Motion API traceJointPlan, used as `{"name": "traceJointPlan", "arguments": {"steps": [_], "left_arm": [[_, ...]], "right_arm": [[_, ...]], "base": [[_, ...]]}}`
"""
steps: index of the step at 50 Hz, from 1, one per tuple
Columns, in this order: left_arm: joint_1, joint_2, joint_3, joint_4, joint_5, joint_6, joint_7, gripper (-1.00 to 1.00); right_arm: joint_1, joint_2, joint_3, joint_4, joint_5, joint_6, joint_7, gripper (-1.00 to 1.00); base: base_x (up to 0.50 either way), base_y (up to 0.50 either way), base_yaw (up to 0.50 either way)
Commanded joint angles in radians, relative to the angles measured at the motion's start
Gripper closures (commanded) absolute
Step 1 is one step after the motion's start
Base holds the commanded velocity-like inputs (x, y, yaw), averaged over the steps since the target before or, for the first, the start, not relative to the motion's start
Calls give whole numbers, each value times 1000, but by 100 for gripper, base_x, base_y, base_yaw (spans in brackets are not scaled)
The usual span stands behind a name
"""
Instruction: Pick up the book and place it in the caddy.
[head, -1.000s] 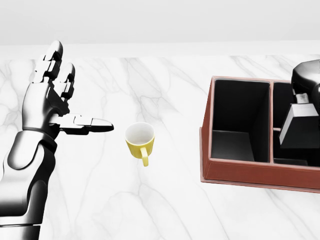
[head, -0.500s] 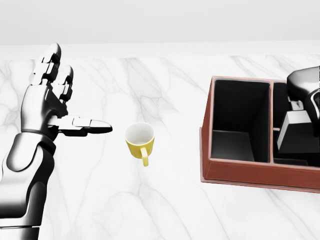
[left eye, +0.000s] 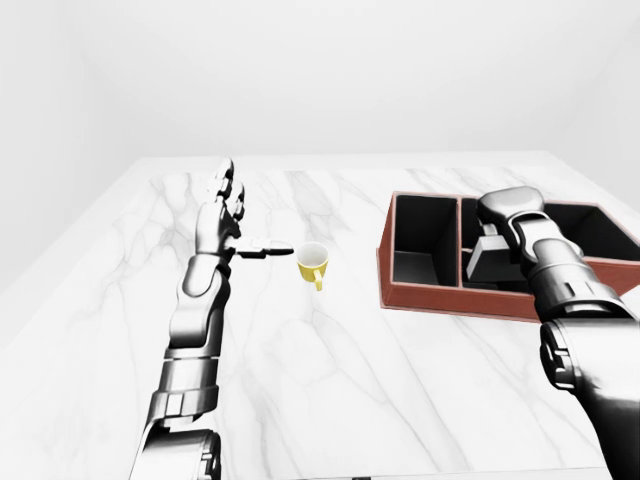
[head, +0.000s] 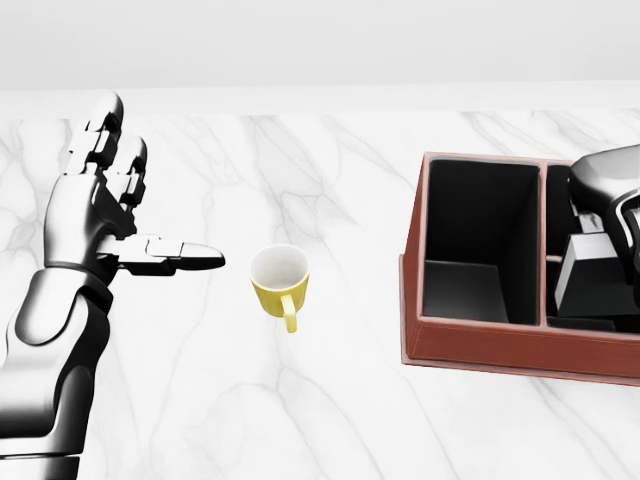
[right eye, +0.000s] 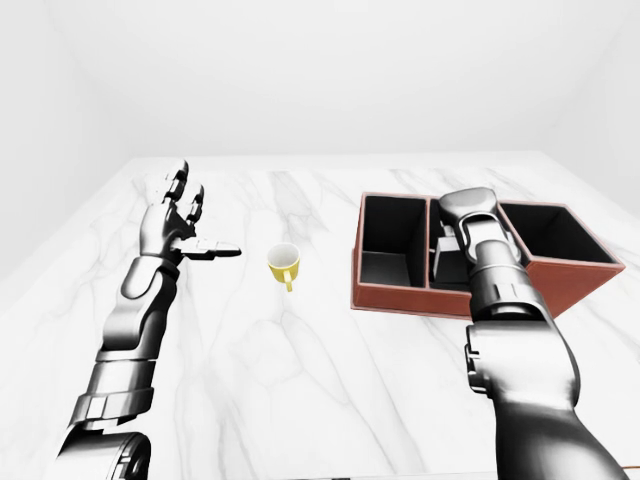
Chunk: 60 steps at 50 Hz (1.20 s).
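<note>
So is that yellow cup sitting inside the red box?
No, the yellow cup stands on the marble table, apart from the red box and to its left in the head view.

Glossy veined marble table, matt leather-like caddy

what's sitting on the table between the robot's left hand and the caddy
A yellow mug stands there alone, handle toward the bottom of the head view. Bare marble separates it from the left hand and from the caddy.
</note>
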<state>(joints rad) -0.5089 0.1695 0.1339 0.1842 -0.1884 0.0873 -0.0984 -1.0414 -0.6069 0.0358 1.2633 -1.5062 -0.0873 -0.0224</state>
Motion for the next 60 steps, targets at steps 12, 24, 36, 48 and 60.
{"name": "traceJointPlan", "arguments": {"steps": [12, 24, 36, 48, 60], "left_arm": [[14, -1, 0, -10, 2, 0, 1, -100], [23, 1, 5, -24, 1, 0, 6, -100], [37, 2, 9, -30, 1, 0, 5, -100], [44, 0, 9, -16, 0, 0, 3, -100], [56, 0, 11, -24, -2, 0, 5, -100]], "right_arm": [[-14, 6, 13, 21, -22, 0, -57, 100], [-19, 20, 17, 53, -22, 0, -87, 100], [-24, 6, 11, 66, -24, 0, -106, 100], [-18, 6, 19, 73, -58, 0, -149, 100], [-5, 23, 15, 85, -76, 0, -176, 100]], "base": [[0, 0, 0], [0, 0, 0], [0, 0, 0], [0, 0, 0], [0, 0, 0]]}}
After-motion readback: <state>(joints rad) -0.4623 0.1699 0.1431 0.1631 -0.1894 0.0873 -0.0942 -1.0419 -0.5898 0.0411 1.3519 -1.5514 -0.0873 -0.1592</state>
